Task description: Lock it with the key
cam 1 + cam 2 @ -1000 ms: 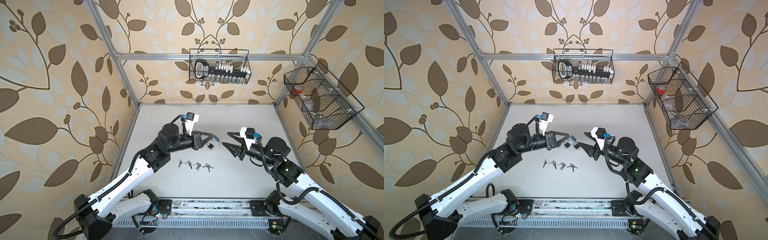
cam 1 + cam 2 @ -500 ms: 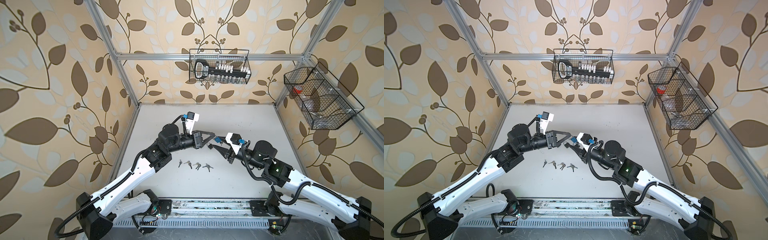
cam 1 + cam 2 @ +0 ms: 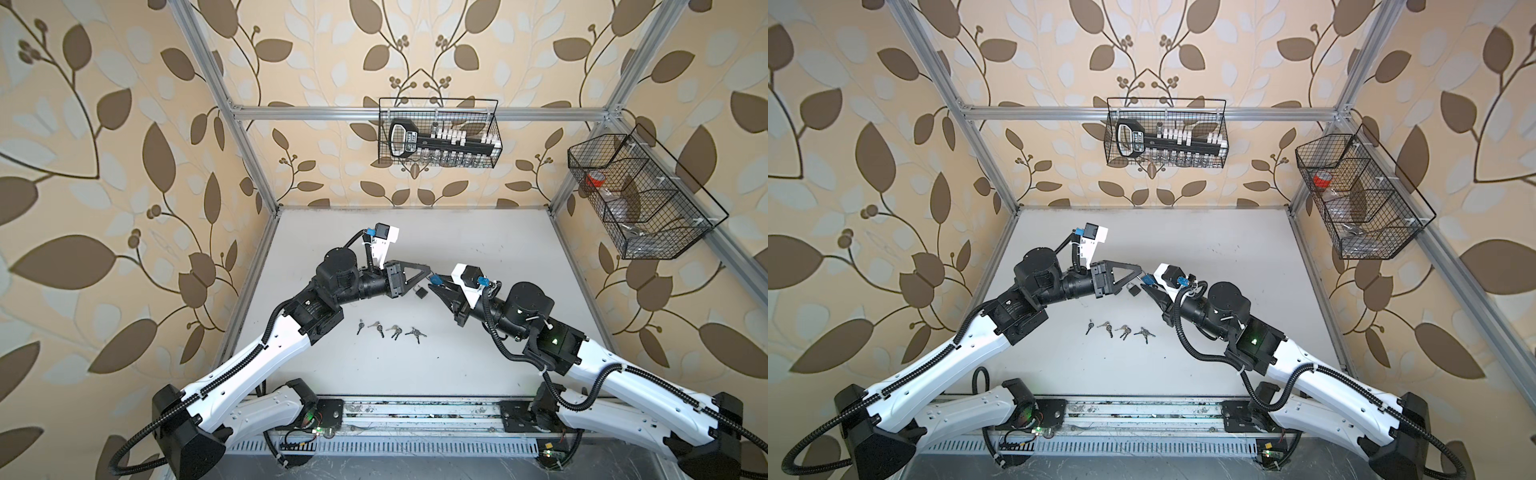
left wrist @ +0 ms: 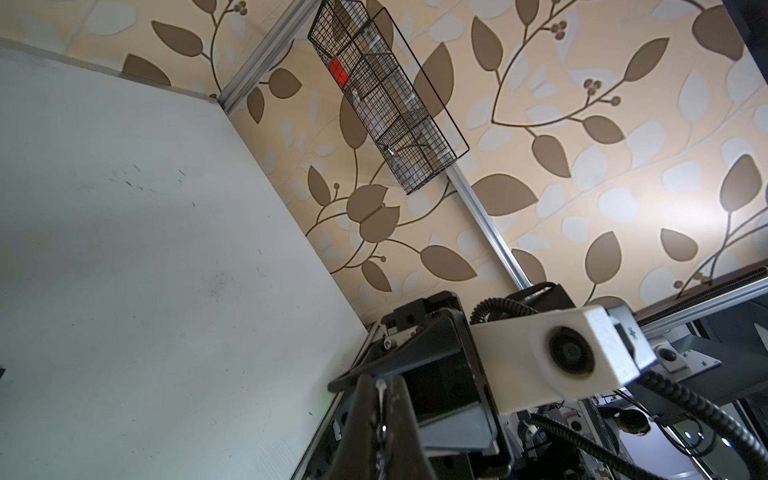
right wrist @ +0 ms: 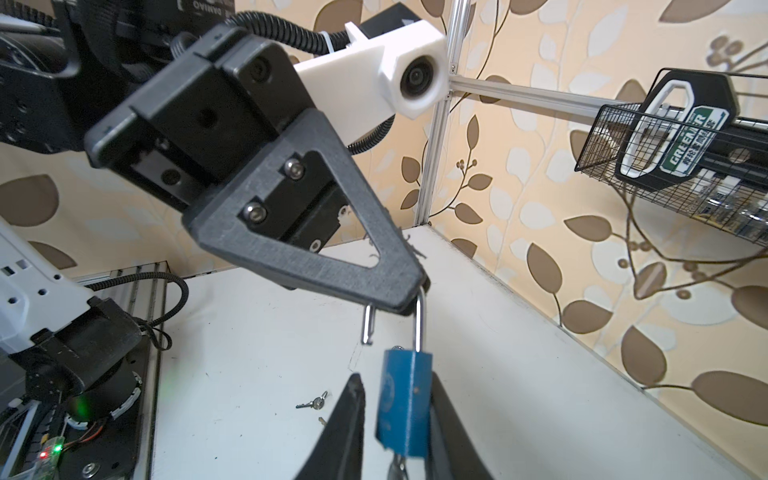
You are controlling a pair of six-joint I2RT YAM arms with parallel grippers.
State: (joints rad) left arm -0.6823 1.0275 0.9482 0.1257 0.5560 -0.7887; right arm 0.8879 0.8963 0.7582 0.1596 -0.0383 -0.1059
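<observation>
**Blue padlock hanging between the two grippers**

I am watching the left gripper [image 5: 415, 300] pinching the top of the open shackle of the blue padlock [image 5: 405, 407], its fingers closed tight on the steel. The lock is hanging in the air above the table [image 3: 498, 257], near its middle. The right gripper [image 5: 395, 388] is straddling the lock body. One finger is lying against it and a gap is showing at the other, so I am calling those jaws open, not clamped. Something metal is dangling under the body, but I cannot tell what it is. A small black padlock [image 3: 422, 293] is lying on the table just beneath, and four bunches of keys [image 3: 395, 331] are sitting in a row nearer the arm bases.

The wire basket on the back wall [image 3: 384, 129] is carrying a big black key-shaped rack [image 3: 415, 141] with rows of small white pieces. The divided basket on the right wall [image 3: 648, 245] is holding a red-topped item [image 3: 596, 179] in its far compartment. Its other compartments are holding clear things that I cannot make out.
</observation>
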